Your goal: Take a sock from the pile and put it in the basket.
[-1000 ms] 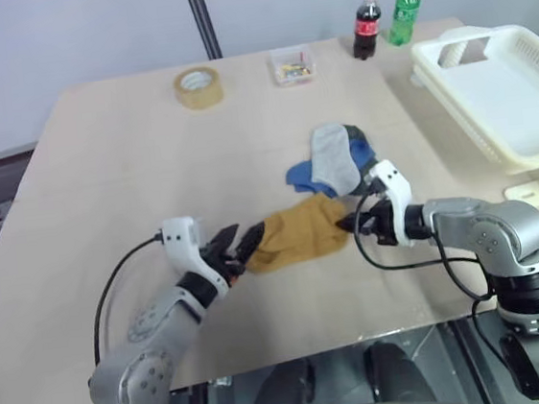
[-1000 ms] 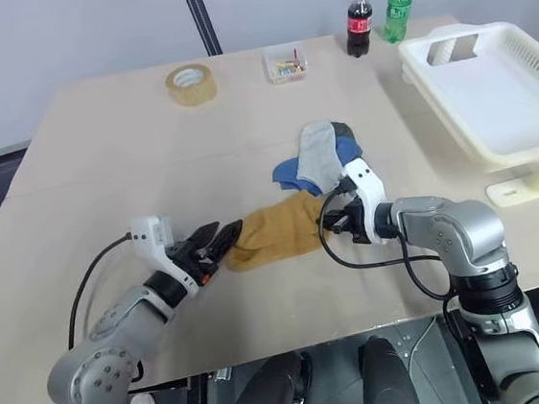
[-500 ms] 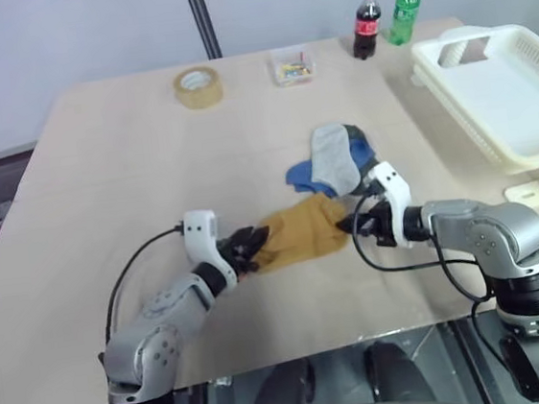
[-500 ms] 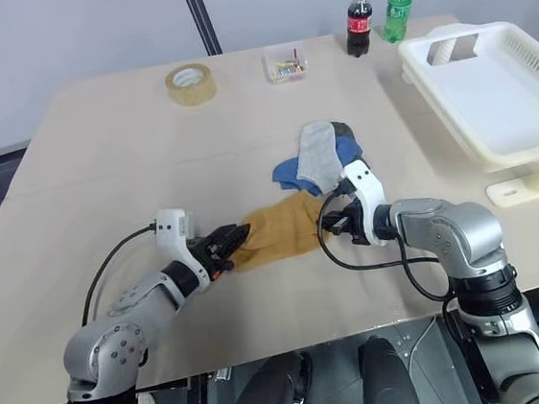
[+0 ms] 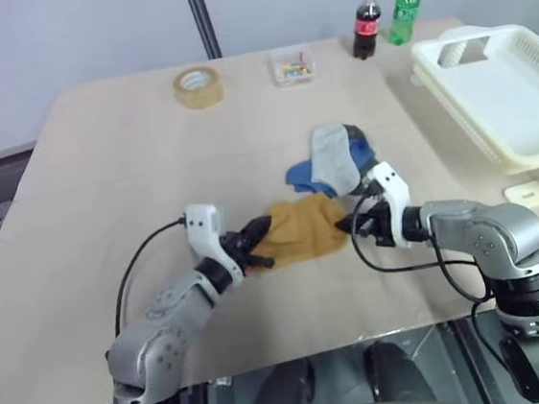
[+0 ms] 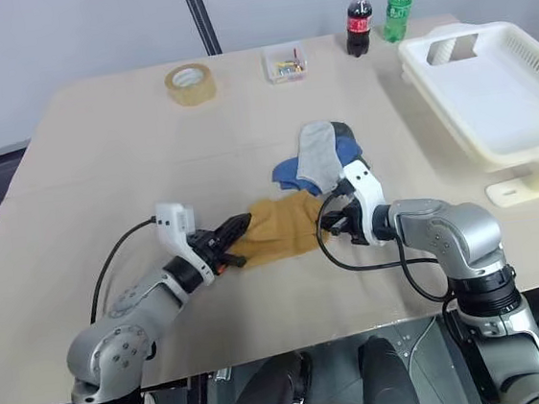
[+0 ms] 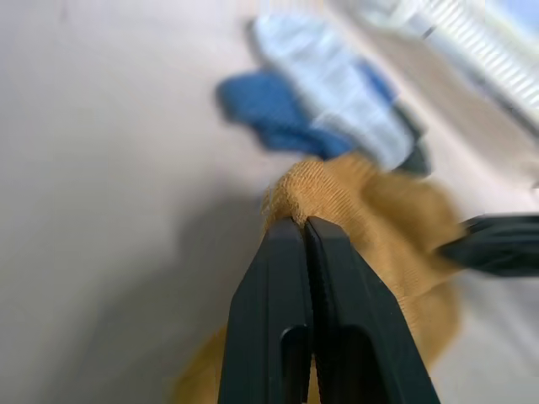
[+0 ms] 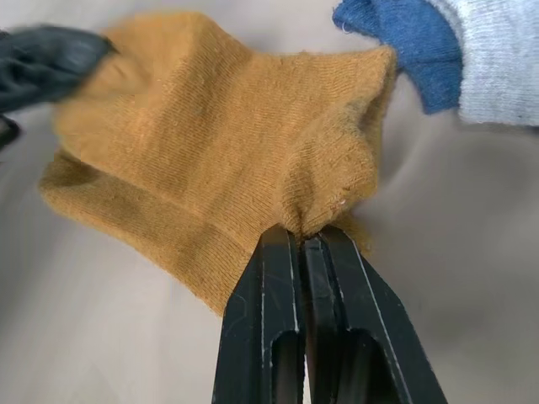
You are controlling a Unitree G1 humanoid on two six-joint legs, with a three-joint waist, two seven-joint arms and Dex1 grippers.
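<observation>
The mustard-yellow sock (image 5: 301, 229) lies flat on the table, just in front of the pile (image 5: 335, 161) of light grey, blue and dark socks. My left gripper (image 5: 259, 234) is shut on the sock's left edge; the left wrist view shows its fingers (image 7: 307, 278) pinching a fold of yellow knit (image 7: 370, 210). At the sock's right end, my right gripper (image 5: 351, 222) is shut on a pinch of cloth (image 8: 253, 160), fingers (image 8: 305, 278) closed tight. The cream-white slatted basket (image 5: 486, 63) stands at the table's right edge, well away from both grippers.
At the back of the table stand a roll of tape (image 5: 197, 85), a small clear box of coloured bits (image 5: 292, 65), a cola bottle (image 5: 365, 24) and a green bottle (image 5: 403, 9). Bare tabletop lies to the left and in front of the sock.
My left gripper moved right onto the sock's left edge and shut on it, bunching the cloth slightly. The right gripper kept its hold without moving.
</observation>
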